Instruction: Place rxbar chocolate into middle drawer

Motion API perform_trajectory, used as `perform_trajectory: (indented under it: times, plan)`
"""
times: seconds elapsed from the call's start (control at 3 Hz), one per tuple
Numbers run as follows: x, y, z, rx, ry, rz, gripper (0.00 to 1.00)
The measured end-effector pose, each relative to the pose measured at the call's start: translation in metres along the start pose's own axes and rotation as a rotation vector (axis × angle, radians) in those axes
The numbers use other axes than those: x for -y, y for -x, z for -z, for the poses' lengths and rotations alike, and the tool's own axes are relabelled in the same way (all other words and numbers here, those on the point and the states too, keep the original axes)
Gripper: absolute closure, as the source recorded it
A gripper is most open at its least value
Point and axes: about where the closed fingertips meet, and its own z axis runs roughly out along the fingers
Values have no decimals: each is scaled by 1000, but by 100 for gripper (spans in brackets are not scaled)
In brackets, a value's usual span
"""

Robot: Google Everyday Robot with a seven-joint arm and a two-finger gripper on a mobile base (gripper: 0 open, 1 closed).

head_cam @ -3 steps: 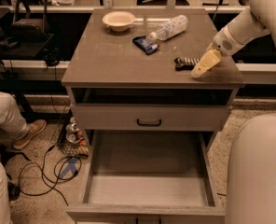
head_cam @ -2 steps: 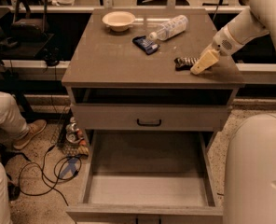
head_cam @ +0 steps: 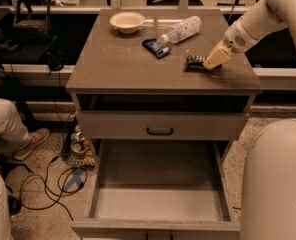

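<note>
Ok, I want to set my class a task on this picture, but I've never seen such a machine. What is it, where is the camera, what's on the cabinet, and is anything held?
It is a mobile robot with one white arm that ends in a pale gripper. There is only one camera view. It looks down on a grey cabinet from the front, and where the camera is mounted is not known. On the cabinet top are a bowl, a plastic bottle lying on its side, a blue packet and the rxbar chocolate in its black wrapper. The gripper is down at the bar's right end, but the picture does not show whether it grips the bar. Below, the middle drawer is pulled open, under a shut drawer.
</note>
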Motion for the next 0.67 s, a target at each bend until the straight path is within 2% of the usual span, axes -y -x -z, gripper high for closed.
perform_trajectory:
  times: [0.33, 0.67]
  plan:
    - [-15, 10, 34, 16, -53, 1, 100]
    - [-43, 10, 67, 75, -89, -46, 100]
